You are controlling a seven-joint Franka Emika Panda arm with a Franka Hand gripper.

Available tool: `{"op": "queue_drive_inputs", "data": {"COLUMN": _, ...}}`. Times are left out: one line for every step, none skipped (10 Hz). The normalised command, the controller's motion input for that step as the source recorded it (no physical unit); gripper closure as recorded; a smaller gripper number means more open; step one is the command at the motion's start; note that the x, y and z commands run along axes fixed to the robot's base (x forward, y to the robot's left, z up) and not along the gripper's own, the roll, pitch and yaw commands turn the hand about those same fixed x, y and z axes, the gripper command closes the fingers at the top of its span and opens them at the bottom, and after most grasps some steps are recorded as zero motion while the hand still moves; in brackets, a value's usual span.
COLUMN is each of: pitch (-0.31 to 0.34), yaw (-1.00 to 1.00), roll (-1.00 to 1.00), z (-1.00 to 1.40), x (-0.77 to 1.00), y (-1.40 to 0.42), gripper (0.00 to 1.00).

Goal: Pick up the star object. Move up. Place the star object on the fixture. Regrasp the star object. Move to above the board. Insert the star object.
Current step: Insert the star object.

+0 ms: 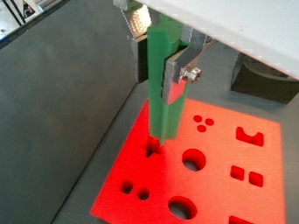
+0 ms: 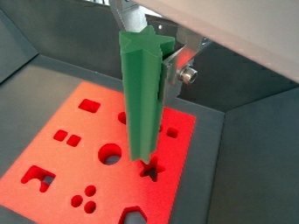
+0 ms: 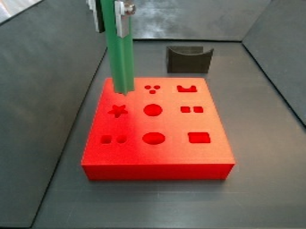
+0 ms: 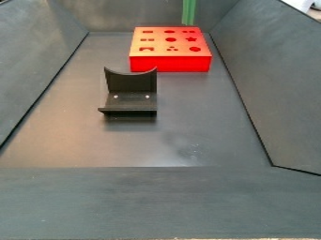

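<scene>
Star object: the green star object [image 2: 142, 96] is being held upright, its lower end hanging just above the board; it is seen too in a wrist view [image 1: 162, 83] and in a side view [image 3: 120, 55].
Lower end: in a wrist view it is being shown right over the star-shaped hole [image 2: 149, 170]; whether it is touching the board cannot be told.
Gripper: the gripper [image 2: 162, 63] is being kept above the board, its silver fingers [image 1: 177, 68] pressed against the upper part of the star object, so the piece is being clamped between them.
Board: the red board [image 3: 167, 152] is being shown lying flat on the dark floor, with the star object over the side that carries the star-shaped hole [image 3: 117, 111]; in a side view [image 4: 189, 60] only a green strip [image 4: 191, 11] is being seen above its far edge.
Fixture: the fixture [image 4: 128, 92] is being shown standing empty on the floor, well apart from the board; it appears behind the board's far edge in a side view [image 3: 188, 59].
</scene>
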Motion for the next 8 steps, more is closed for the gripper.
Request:
{"op": "queue_drive_inputs", "data": {"pitch": 0.0, "yaw": 0.0, "roll": 0.0, "z": -0.25, "x": 0.0, "y": 0.0, "gripper": 1.0}}
{"op": "queue_drive_inputs", "data": {"pitch": -0.026, "yaw": 0.0, "roll": 0.0, "z": -0.35, "x": -0.02, "y": 0.0, "gripper": 1.0}}
{"op": "queue_drive_inputs", "data": {"pitch": -0.043, "yaw": 0.0, "roll": 0.0, "z": -0.36, "x": 0.0, "y": -0.02, "gripper": 1.0}}
{"op": "queue_drive_inputs", "data": {"pitch": -0.027, "yaw": 0.0, "roll": 0.0, "z": -0.29, "x": 0.0, "y": 0.0, "gripper": 1.0}}
{"op": "queue_drive_inputs", "data": {"pitch": -0.019, "yaw": 0.0, "roll": 0.0, "z": -0.27, "x": 0.0, "y": 0.0, "gripper": 1.0}}
{"op": "queue_drive_inputs", "data": {"pitch": -0.011, "yaw": 0.0, "roll": 0.0, "z": -0.31, "x": 0.0, "y": 0.0, "gripper": 1.0}}
{"op": "queue_drive_inputs", "data": {"pitch": 0.0, "yaw": 0.0, "roll": 0.0, "z": -0.23, "x": 0.0, "y": 0.0, "gripper": 1.0}}
{"op": "queue_drive_inputs", "data": {"pitch": 0.0, "yaw": 0.0, "roll": 0.01, "z": -0.14, "x": 0.0, "y": 0.0, "gripper": 1.0}}
